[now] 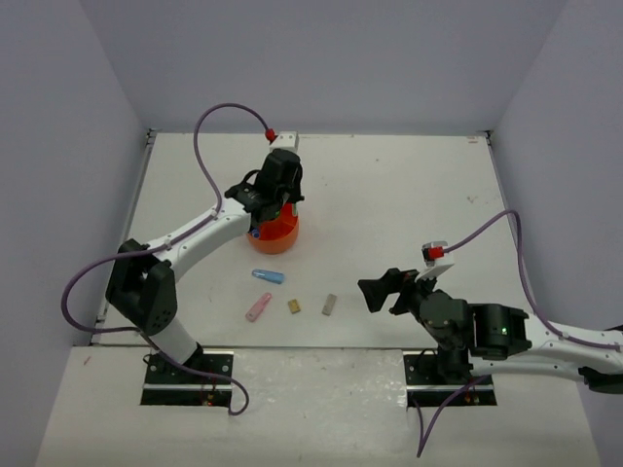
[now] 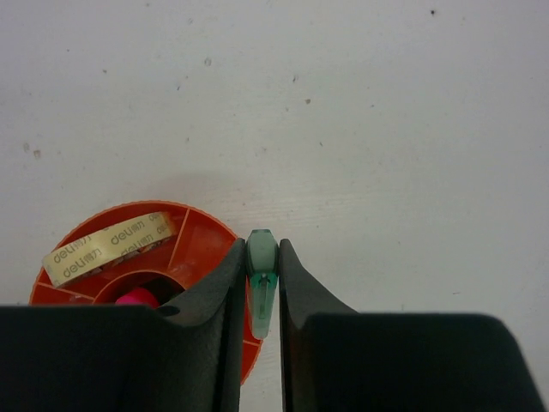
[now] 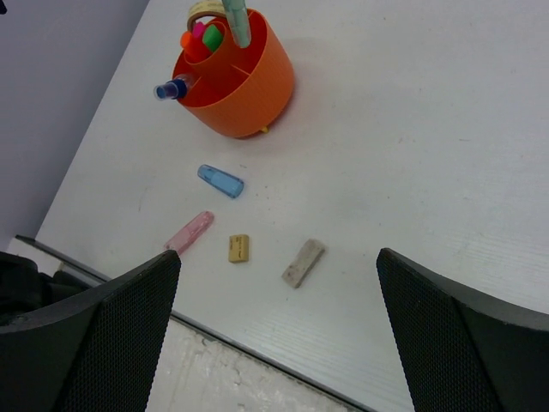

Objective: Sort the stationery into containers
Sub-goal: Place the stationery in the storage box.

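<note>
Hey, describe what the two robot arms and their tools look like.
The left arm and right arm have white links and black joints. The left tool and right tool have black fingers. A purple cable with a red connector runs along each arm.

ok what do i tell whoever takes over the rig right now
Left pincer: shut on the green capsule, above the organiser at its rim, not yet released.
Right pincer: open, empty, well above the near right of the table.
Done: tape and highlighters are in the organiser.
Left: drop the green capsule in, then sort the blue capsule, pink capsule, tan block and grey block, all loose on the table in front of the organiser.
</note>
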You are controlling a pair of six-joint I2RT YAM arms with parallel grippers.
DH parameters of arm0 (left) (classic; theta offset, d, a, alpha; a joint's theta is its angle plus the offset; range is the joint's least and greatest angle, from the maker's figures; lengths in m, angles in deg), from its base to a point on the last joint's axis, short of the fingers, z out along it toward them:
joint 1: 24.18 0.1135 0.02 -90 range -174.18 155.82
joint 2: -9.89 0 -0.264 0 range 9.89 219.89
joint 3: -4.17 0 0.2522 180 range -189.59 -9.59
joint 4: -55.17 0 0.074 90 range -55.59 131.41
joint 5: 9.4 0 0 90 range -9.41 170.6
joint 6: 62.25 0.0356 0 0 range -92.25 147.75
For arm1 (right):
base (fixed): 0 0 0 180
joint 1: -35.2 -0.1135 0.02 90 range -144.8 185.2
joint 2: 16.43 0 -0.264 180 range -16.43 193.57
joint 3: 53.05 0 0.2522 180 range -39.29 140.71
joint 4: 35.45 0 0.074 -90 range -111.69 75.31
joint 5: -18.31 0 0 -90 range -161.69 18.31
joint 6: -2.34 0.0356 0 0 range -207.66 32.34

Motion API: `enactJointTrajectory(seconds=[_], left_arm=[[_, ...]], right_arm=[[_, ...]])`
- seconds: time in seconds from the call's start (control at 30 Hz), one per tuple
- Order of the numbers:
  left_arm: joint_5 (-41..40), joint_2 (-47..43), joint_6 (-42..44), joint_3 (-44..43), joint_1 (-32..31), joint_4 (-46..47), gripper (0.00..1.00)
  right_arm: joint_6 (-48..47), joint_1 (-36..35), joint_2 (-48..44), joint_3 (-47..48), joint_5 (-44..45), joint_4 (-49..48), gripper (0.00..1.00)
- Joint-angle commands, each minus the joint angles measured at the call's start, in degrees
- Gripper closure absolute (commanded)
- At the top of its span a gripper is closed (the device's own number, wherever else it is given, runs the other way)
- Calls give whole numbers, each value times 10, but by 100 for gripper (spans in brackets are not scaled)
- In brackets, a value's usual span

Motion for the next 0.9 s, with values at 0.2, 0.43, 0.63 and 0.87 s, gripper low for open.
enactJointTrajectory(seconds=[0.2,0.43,0.63,0.87], left_arm=[[-31,29,5,17,14,45,97],[-32,12,-6,44,14,62,68],[-10,-29,-13,54,14,59,61],[73,-175,-18,69,-9,57,31]], right_arm=[[29,-3,-31,-12,0,37,1],[24,-3,-7,-4,2,37,1],[28,-3,17,-2,3,32,1],[9,-1,117,3,-37,-29,1]])
